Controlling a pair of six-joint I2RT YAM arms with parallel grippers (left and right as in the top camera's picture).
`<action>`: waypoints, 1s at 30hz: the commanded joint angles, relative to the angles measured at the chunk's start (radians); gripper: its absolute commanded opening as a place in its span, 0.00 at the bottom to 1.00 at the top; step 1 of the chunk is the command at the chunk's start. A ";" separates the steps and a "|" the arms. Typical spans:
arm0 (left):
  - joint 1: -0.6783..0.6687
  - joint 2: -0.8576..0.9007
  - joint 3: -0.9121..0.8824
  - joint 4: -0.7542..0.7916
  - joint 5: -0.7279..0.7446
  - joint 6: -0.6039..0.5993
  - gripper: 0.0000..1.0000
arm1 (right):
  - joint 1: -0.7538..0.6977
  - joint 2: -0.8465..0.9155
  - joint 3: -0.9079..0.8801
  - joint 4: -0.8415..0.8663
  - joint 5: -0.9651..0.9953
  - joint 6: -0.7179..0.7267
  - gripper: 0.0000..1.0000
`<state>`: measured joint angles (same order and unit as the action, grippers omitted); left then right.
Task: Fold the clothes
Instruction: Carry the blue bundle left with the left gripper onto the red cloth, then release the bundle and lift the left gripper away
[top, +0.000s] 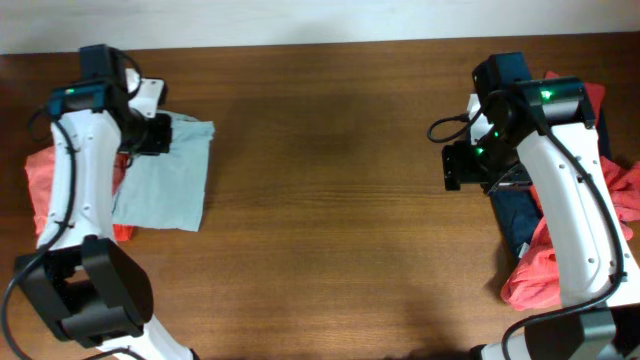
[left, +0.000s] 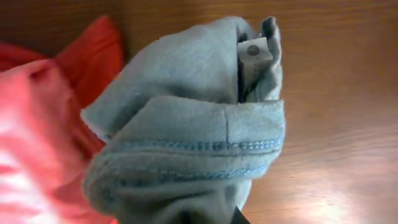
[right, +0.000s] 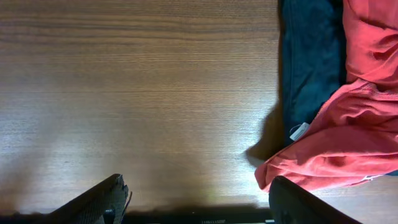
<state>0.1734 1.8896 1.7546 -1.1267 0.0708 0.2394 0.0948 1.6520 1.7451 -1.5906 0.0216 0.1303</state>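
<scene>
A light blue-grey garment (top: 175, 180) hangs from my left gripper over the left of the table. My left gripper (top: 150, 135) is at its top edge and shut on it. In the left wrist view the cloth (left: 186, 143) is bunched right at the camera, showing a stitched hem and a white label (left: 252, 53); it hides the fingers. My right gripper (top: 465, 165) is open and empty above bare wood, just left of the pile. Its two fingers (right: 199, 205) show wide apart, with a navy garment (right: 308, 62) and a coral garment (right: 336, 143) to their right.
A coral-red garment (top: 45, 175) lies under and left of the blue one, and also shows in the left wrist view (left: 37, 124). At the right edge lies a pile: navy cloth (top: 520, 215) and coral-red cloth (top: 592, 95).
</scene>
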 joint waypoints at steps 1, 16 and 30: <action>0.048 -0.027 0.019 0.019 -0.026 -0.010 0.01 | -0.005 -0.024 0.011 0.000 0.017 -0.003 0.79; 0.250 -0.027 0.077 0.109 0.048 -0.010 0.00 | -0.005 -0.024 0.011 0.001 0.017 -0.003 0.79; 0.387 -0.003 0.077 0.209 0.047 -0.024 0.02 | -0.005 -0.024 0.011 0.001 0.016 -0.003 0.79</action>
<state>0.5251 1.8893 1.7992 -0.9291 0.1047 0.2317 0.0948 1.6520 1.7451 -1.5898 0.0216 0.1295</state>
